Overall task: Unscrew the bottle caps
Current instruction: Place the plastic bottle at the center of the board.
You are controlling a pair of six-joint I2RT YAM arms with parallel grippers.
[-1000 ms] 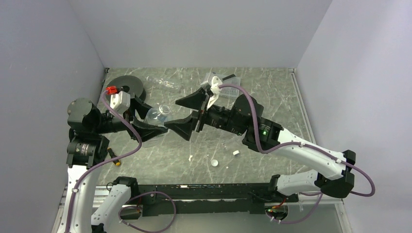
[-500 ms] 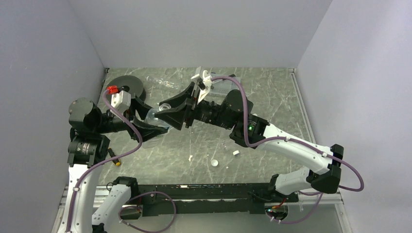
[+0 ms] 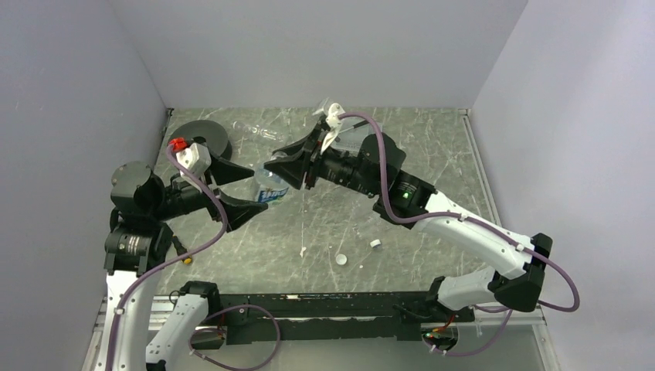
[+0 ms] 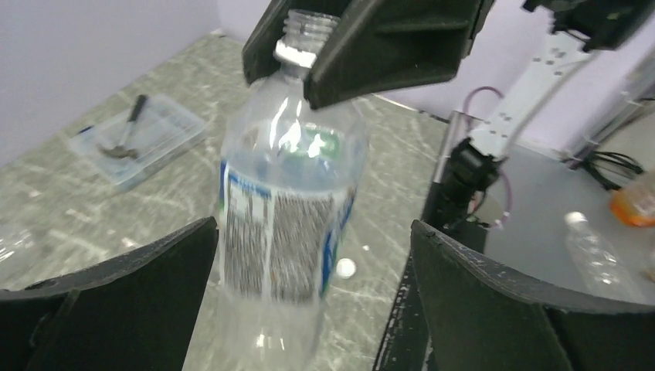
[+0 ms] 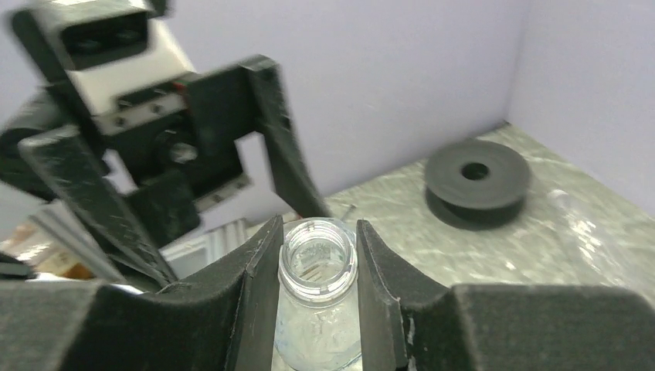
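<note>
The right gripper (image 5: 317,232) is pinching the neck of a short water bottle (image 4: 286,224) with a blue-and-white label, its two black fingers pressing on either side just below the threaded mouth. The mouth is standing open with no cap on it, and a white ring is sitting around the neck. The bottle is hanging roughly upright, a little left of the table's middle; its base is well clear of the marbled tabletop (image 3: 432,178). The left gripper (image 3: 259,186) is reaching in from the left with its fingers spread wide, one on each side of the labelled body and both standing apart from it. A white cap (image 3: 341,260) is lying loose on the table, near the front edge and to the right of the bottle, and a smaller white piece (image 3: 375,243) is lying just to its right. A second clear bottle (image 3: 255,130) is lying on its side at the far left, beside a black disc (image 3: 199,139) with a hole in its centre. A clear tray (image 4: 135,139) holding a dark tool is sitting at the far side, behind the right arm.
</note>
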